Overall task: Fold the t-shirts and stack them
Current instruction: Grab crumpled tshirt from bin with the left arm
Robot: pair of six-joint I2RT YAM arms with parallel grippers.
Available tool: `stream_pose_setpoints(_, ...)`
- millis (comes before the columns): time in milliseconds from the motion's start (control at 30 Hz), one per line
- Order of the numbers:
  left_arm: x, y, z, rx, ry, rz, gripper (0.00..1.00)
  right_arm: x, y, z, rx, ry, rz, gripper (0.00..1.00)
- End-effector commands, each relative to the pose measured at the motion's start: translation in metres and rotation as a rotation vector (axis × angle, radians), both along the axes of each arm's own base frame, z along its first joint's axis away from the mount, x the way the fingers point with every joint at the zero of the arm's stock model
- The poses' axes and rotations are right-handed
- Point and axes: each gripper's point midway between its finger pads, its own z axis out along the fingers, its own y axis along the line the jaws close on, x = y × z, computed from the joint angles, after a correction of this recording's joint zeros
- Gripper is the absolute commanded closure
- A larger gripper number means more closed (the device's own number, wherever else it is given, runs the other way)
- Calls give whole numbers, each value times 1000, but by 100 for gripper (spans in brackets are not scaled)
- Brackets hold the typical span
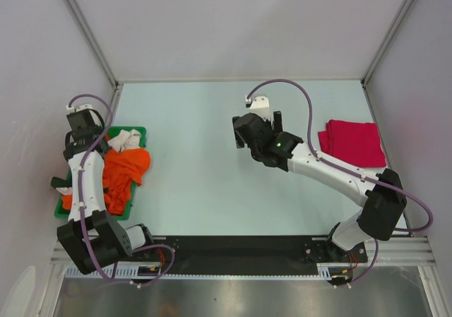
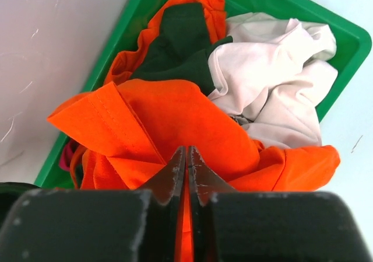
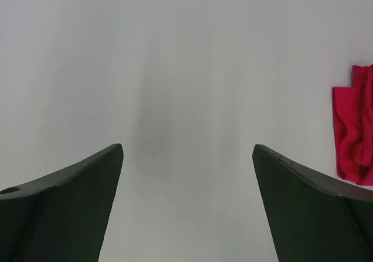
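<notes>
My left gripper (image 2: 186, 157) hovers above the green bin (image 2: 349, 37), shut and empty, over the bright orange t-shirt (image 2: 175, 113). In the top view this gripper (image 1: 88, 144) is over the bin's far half, and the orange t-shirt (image 1: 127, 169) spills over the bin's right rim. A cream t-shirt (image 2: 274, 81) and a dark green t-shirt (image 2: 175, 46) lie crumpled beside it. A folded magenta-red t-shirt (image 1: 352, 142) lies on the table at far right. My right gripper (image 1: 260, 128) hovers over the table's middle, open and empty (image 3: 187, 148), with the red t-shirt (image 3: 354, 128) to its right.
The green bin (image 1: 138, 129) stands at the table's left edge against the left wall (image 2: 52, 52). Grey walls close the table on the left, back and right. A black rail (image 1: 233, 250) runs along the near edge between the arm bases.
</notes>
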Motion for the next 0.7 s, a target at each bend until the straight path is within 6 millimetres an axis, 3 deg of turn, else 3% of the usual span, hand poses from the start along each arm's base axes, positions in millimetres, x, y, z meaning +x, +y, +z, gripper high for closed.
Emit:
stream_pose_setpoints(0,-5,2,10,9,-27,22,75,4,2,9,32,-32,-27,0)
stream_pose_setpoints(100,-8,4,20,32,-45,36,47,4,2,7,36,-28,-25,0)
stream_pose_setpoints(167,-11,6,26,49,-56,47,33,4,2,7,42,-28,-20,0)
stream_pose_setpoints(200,-14,5,32,55,-69,50,30,4,3,6,43,-26,-19,0)
stream_pose_setpoints(367,-24,2,30,41,-70,82,31,5,3,5,49,-26,-13,0)
stream_pose_setpoints(667,-34,-5,-2,5,16,57,35,7,0,1,54,-20,-11,0)
